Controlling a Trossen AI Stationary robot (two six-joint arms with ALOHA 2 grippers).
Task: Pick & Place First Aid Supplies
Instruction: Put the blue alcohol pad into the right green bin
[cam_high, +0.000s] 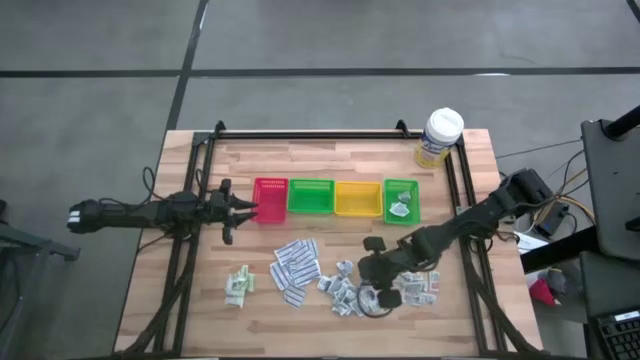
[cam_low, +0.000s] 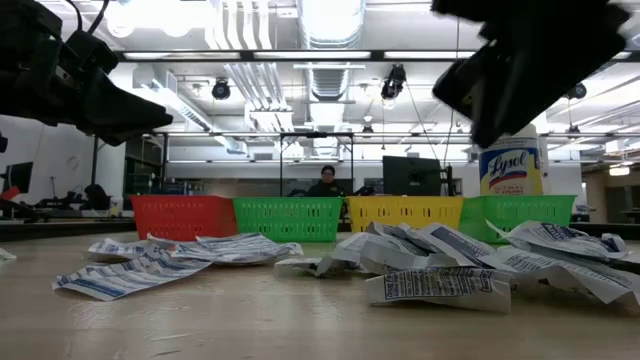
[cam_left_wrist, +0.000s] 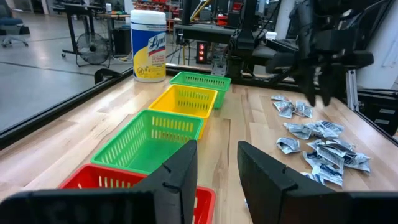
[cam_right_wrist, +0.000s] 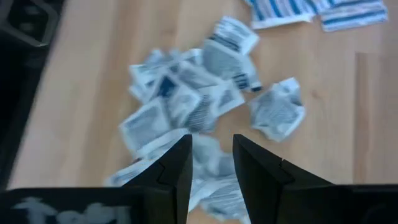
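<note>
The right claw (cam_high: 372, 290) hangs low over the table (cam_high: 200, 310) with its fingers (cam_right_wrist: 177, 168) a narrow gap apart, holding nothing. Directly beneath and just ahead of it lies a heap of small grey-white packets (cam_right_wrist: 186, 102); long white printed strips (cam_high: 295, 264) lie beyond that heap, and pale green-white sachets (cam_high: 238, 284) farther off. The left claw (cam_high: 246, 208) waits above the edge of the red tray (cam_high: 270, 200), fingers (cam_left_wrist: 180, 177) slightly parted and empty; green, yellow and green trays run on from it.
</note>
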